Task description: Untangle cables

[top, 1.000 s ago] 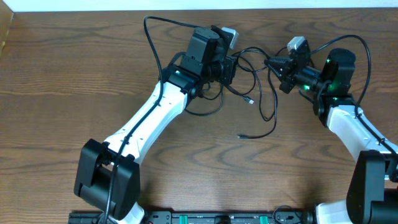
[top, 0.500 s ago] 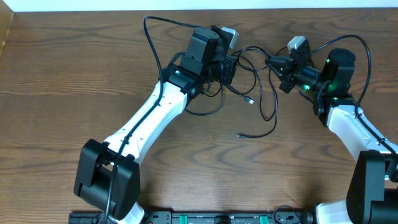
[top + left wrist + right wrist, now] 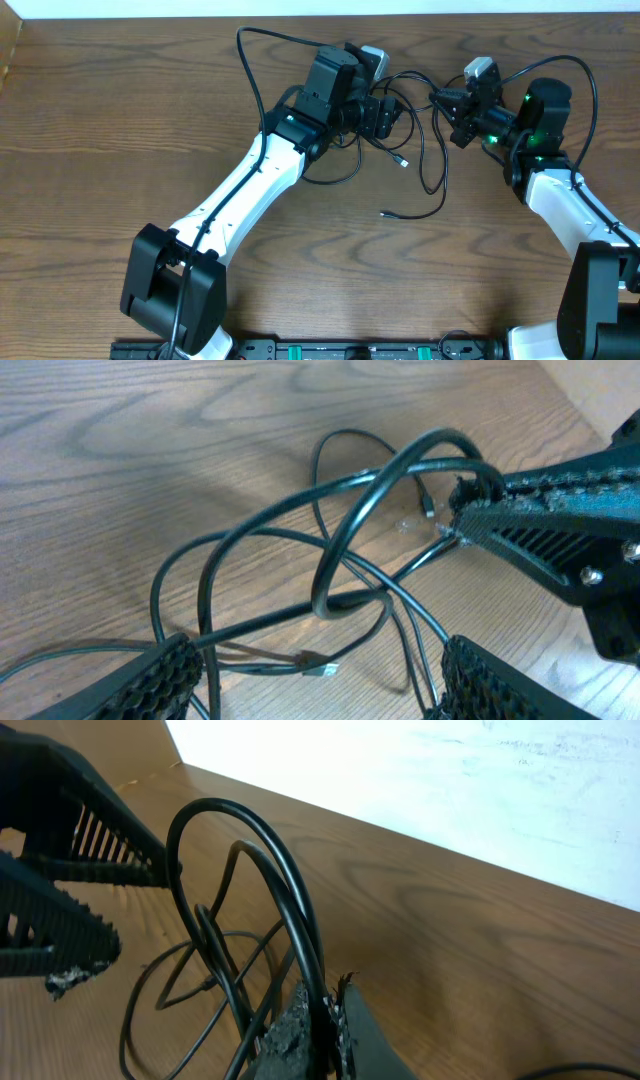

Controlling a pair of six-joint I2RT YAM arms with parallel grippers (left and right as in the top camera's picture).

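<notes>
Big picture first: a brown wood-grain counter (image 3: 90, 130) fills the overhead view, with a pale wall (image 3: 450, 780) running along its far edge.

The left arm (image 3: 230, 200), with white links, stretches diagonally from its base at the near edge up toward the far middle of the counter. Its wrist is turned rightward. The right arm (image 3: 560, 195) climbs the right side, bends at the elbow and folds back to the left. The two arms face each other, close but apart, with the tangle between them.

On to the left claw (image 3: 320, 655). Its jaws stand wide, the ribbed pads (image 3: 160, 675) well apart. Black strands run through the gap and nothing is pinched. One strand passes right by a pad tip, and I cannot tell whether it touches.

The right claw (image 3: 322, 1000) is clamped tight on black strands. They rise out of its fingertips in two tall arches that curve over toward the left claw.

The cables (image 3: 425, 150) sit at the far middle of the counter, lifted at the right claw and drooping to the wood. Their loops cross one another and trail toward the near side, so the bundle runs roughly far to near. One long strand sweeps down and hooks left to a loose plug end (image 3: 385, 213) lying flat and pointing left. A smaller silver-tipped plug (image 3: 403, 161) rests just below the left claw.
</notes>
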